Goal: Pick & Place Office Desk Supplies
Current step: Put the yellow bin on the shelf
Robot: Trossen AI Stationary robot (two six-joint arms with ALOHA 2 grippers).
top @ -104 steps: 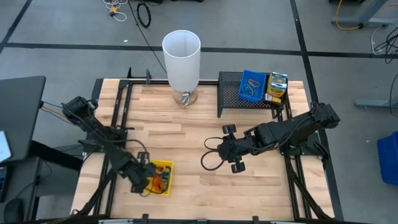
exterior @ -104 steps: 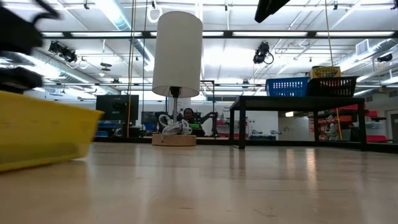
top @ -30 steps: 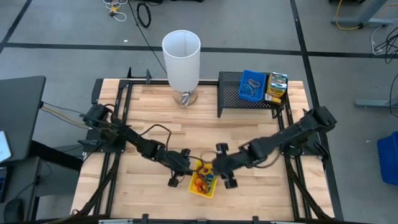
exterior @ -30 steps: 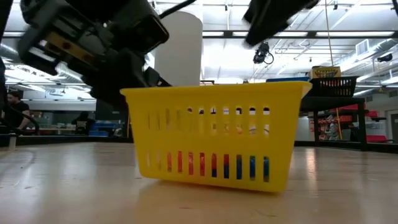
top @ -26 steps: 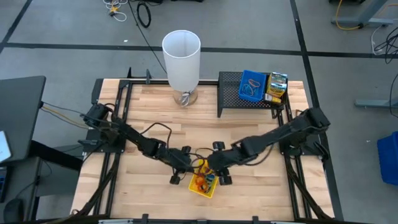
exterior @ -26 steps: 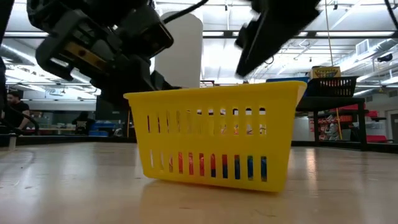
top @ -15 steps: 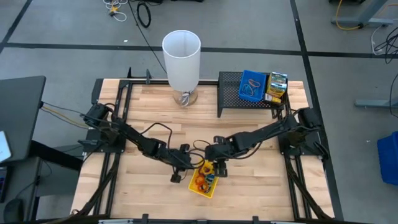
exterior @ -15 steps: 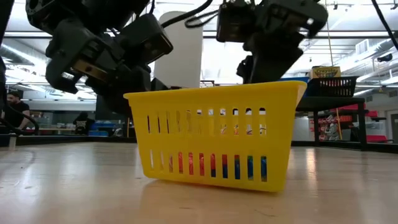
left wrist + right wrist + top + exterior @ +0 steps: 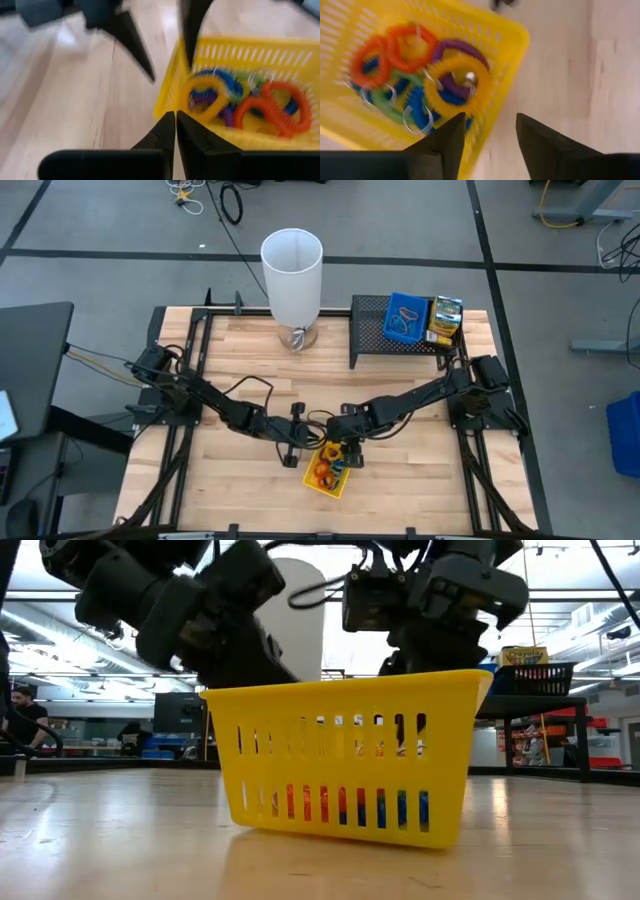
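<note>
The right gripper (image 9: 487,135) stands with its two fingers spread apart and holds nothing. Directly under it and a little forward is the rim of the yellow tray (image 9: 517,37), so one finger is over the tray's inside and the other over the bare wood of the table (image 9: 570,100). A few seconds ago this gripper was higher above the table; it has now come down over the tray's edge.

In the tray, just ahead of the right fingers, lie the coloured loops (image 9: 457,82): orange, yellow, purple, blue and green, tangled together.

On the opposite side of the tray is the left gripper (image 9: 175,131). Its fingers are pressed together and grip nothing; the tips are touching or almost touching the tray's wall from outside. Since 3.5 s ago the tray has travelled from the left part of the table to the middle front.

My judgement is that the tray is being passed to the right arm, which probably must close on the rim next.

Far behind the right gripper, the black mesh rack (image 9: 375,330) carries a blue tray (image 9: 404,317) and a green-yellow box (image 9: 444,320).
</note>
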